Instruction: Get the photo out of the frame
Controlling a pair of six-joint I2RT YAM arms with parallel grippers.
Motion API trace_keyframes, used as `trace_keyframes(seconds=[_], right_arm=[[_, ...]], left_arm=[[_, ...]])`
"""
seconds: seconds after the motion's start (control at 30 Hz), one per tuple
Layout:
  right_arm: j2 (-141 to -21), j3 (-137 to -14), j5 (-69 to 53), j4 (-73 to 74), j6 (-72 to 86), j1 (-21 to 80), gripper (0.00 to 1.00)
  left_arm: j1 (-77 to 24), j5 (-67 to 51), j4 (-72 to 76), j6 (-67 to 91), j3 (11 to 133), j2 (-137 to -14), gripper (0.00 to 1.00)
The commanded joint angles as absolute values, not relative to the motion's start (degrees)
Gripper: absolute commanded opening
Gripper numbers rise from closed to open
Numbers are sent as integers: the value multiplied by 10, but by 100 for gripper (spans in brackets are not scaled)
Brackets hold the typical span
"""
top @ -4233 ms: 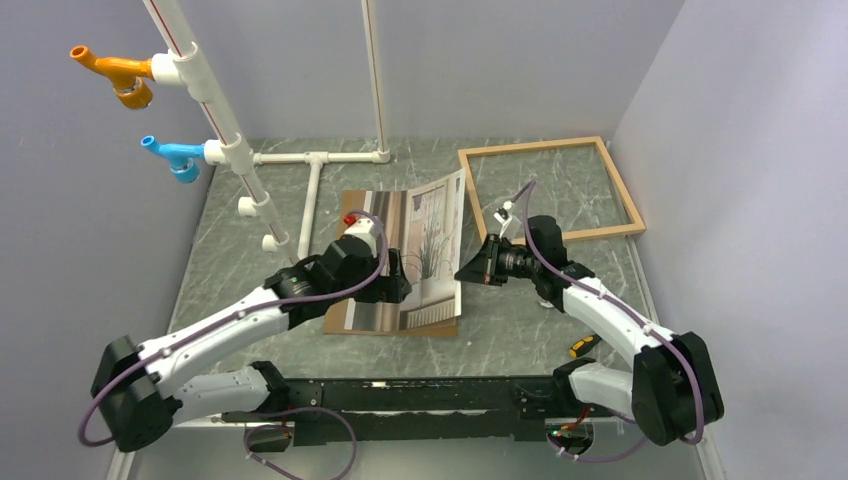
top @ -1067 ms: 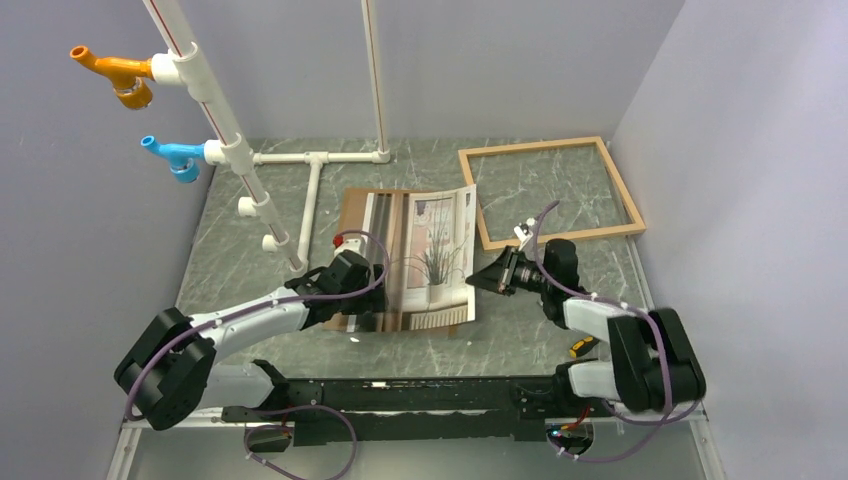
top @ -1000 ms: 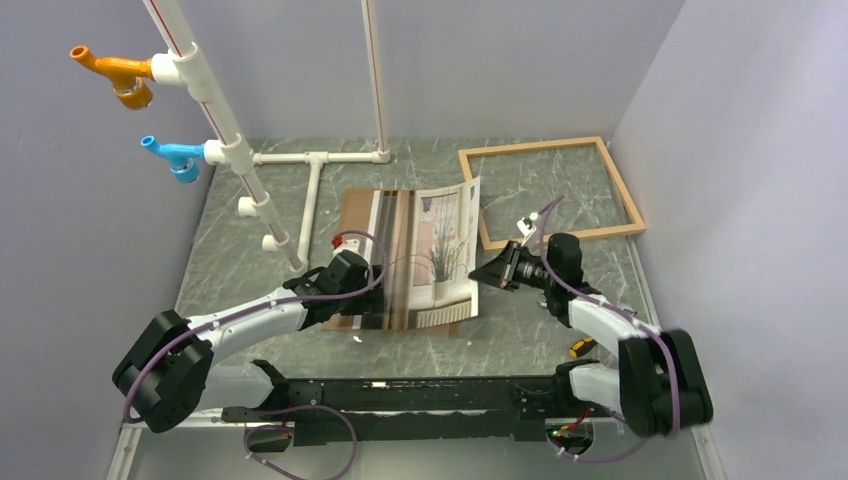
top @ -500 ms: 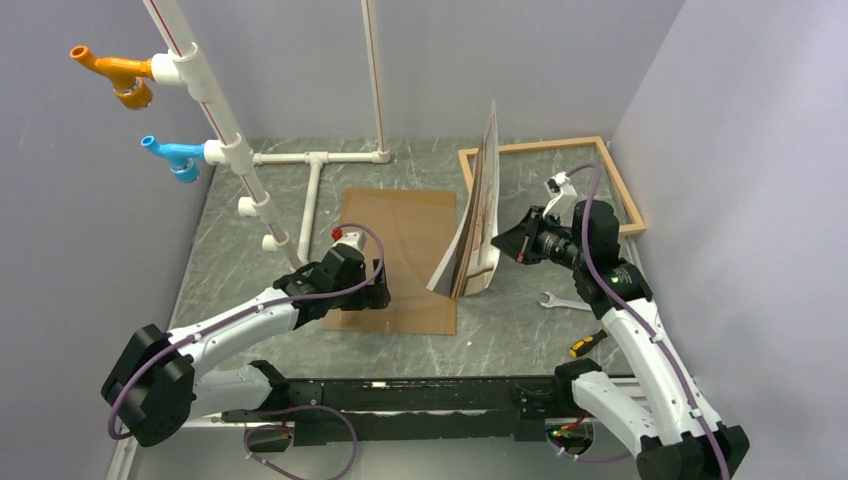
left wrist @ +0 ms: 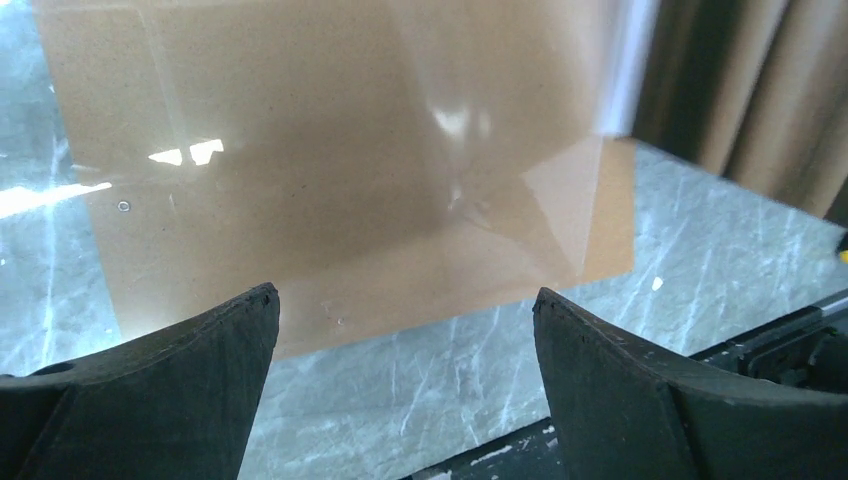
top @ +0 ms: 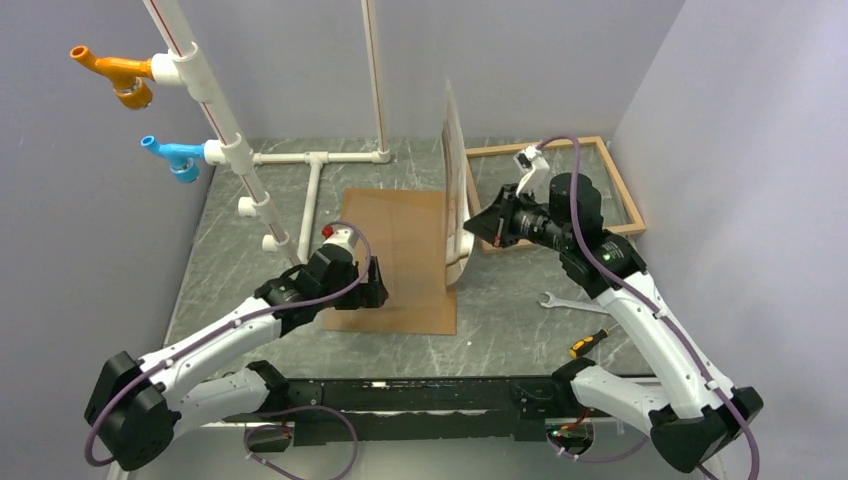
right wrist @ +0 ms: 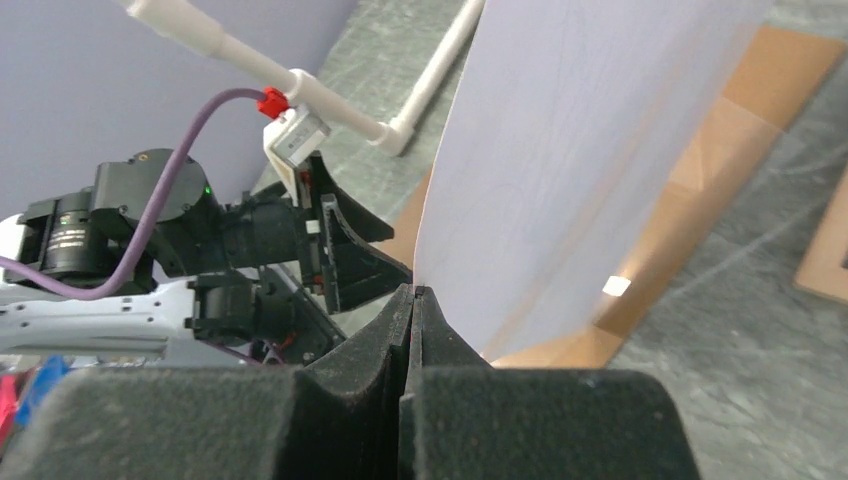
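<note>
The photo [top: 455, 170] stands almost upright over the middle of the table [top: 230, 240], edge-on to my overhead camera and bowed in its lower part. It is right by the left edge of the frame [top: 622, 195], which lies flat at the far right. I cannot tell whether its bottom edge touches anything.

Just left of it a brown board [top: 400, 240] lies flat. At the far left is a white pipe structure [top: 315, 190] carrying 1 orange fitting [top: 115, 75] and 1 blue fitting [top: 175, 158]. A wrench [top: 565, 301] and a screwdriver [top: 585, 345] lie at the near right, beneath my right arm.

My right gripper [top: 470, 232] is clamped on the photo low on its right side. In that wrist view the 2 jaws meet on the sheet's edge, and it rises from them toward the upper right. My left gripper [top: 375, 285] hovers over the board's near-left part, jaws spread wide and gripping nothing.
</note>
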State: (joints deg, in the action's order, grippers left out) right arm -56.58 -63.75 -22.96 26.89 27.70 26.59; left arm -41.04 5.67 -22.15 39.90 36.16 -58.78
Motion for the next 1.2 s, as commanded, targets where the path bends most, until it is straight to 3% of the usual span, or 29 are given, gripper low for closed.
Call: trace_keyframes(seconds=[0.0, 0.23, 0.37, 0.63, 0.93, 1.17], right_arm=[[-589, -706, -242, 206, 312, 289, 0], [-662, -751, -279, 109, 394, 320, 0], [-671, -716, -286, 22, 465, 320, 0], [-632, -492, -168, -77, 550, 318, 0], [-641, -237, -56, -220, 602, 318, 0], [-710, -183, -42, -276, 592, 319, 0]], left_arm=[[-408, 72, -257, 401, 402, -538, 99], [-409, 111, -337, 403, 454, -434, 99], [-408, 129, -384, 403, 483, -370, 99], [-408, 135, -440, 399, 527, -306, 99], [-408, 116, -417, 411, 491, -296, 99], [-408, 97, -391, 421, 458, -300, 99]])
